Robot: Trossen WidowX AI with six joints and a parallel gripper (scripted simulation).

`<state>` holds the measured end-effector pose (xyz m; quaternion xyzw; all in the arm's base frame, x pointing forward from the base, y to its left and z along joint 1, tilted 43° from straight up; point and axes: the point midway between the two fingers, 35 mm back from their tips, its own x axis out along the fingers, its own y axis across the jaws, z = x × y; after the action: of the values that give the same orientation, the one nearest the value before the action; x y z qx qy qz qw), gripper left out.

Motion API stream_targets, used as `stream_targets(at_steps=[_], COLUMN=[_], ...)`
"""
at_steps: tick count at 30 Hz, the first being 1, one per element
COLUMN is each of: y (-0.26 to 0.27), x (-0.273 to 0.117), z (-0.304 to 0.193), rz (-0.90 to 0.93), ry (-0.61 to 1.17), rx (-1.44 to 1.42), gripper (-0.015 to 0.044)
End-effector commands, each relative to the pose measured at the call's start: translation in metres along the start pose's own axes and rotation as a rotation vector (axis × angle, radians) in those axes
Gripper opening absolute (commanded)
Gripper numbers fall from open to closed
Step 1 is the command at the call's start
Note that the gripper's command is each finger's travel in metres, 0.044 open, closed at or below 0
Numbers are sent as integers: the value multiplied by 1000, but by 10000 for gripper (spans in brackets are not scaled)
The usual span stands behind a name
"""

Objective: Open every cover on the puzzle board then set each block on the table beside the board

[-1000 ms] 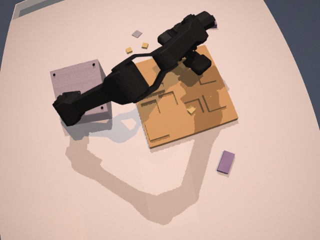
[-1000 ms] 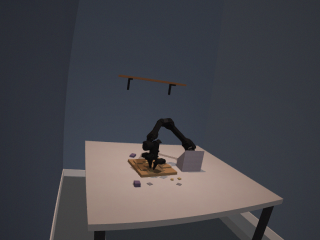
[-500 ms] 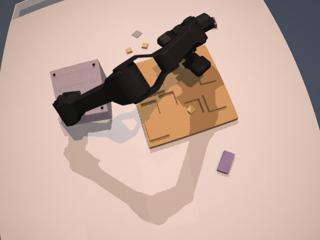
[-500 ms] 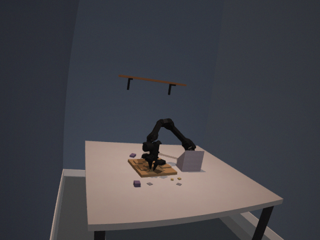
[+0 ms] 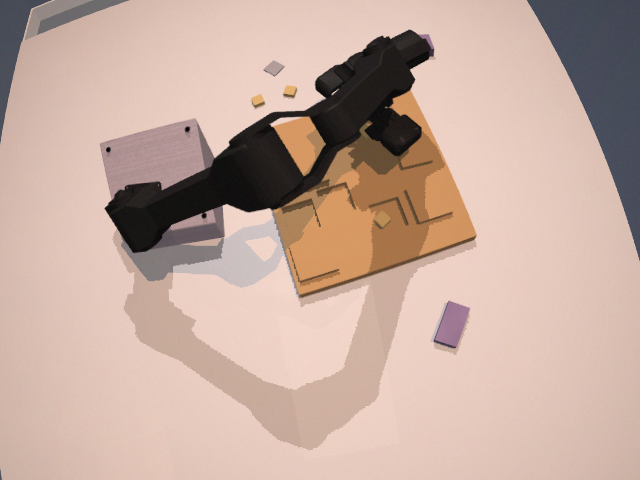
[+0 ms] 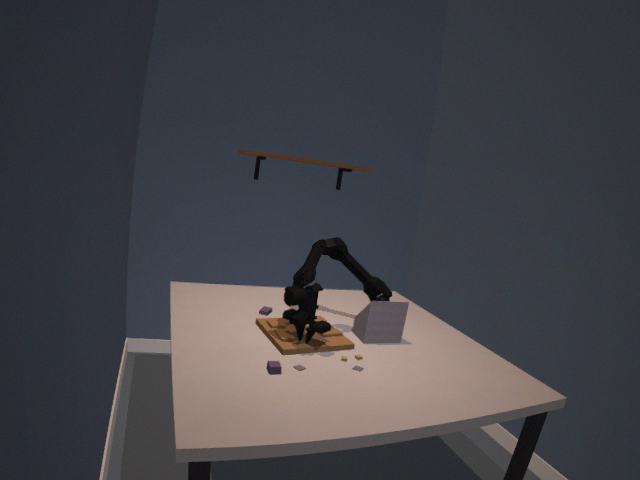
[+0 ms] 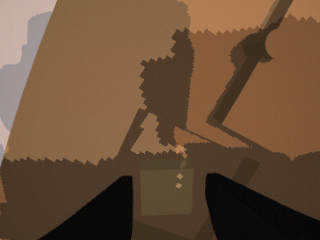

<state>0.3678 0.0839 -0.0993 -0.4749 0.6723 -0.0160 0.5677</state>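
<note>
end effector (image 5: 368, 129) (image 6: 303, 342) (image 7: 170, 186), partly open and empty, hovers above a yellow block (image 5: 366, 127) (image 7: 166, 193).

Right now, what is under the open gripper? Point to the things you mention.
Under the gripper (image 6: 303, 342) (image 7: 170, 186) is a yellow block (image 5: 367, 126) (image 7: 166, 192) on the board (image 5: 330, 258) (image 6: 317, 349) (image 7: 100, 120); it shows between the fingers in the wrist view. From the top, the arm covers part of the board, so what lies there cannot be seen.

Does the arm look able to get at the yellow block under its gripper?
Likely yes: the block shows uncovered between the open gripper's fingers, nothing visible blocking.
</note>
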Motion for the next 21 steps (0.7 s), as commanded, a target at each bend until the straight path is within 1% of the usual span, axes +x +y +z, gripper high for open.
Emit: stream_targets(at_steps=[1, 12, 21], y=[1, 0, 0], x=[3, 1, -5], z=[-2, 0, 0], rz=[-4, 0, 0], ry=[5, 1, 2], rx=[-10, 0, -2], gripper=[144, 80, 80])
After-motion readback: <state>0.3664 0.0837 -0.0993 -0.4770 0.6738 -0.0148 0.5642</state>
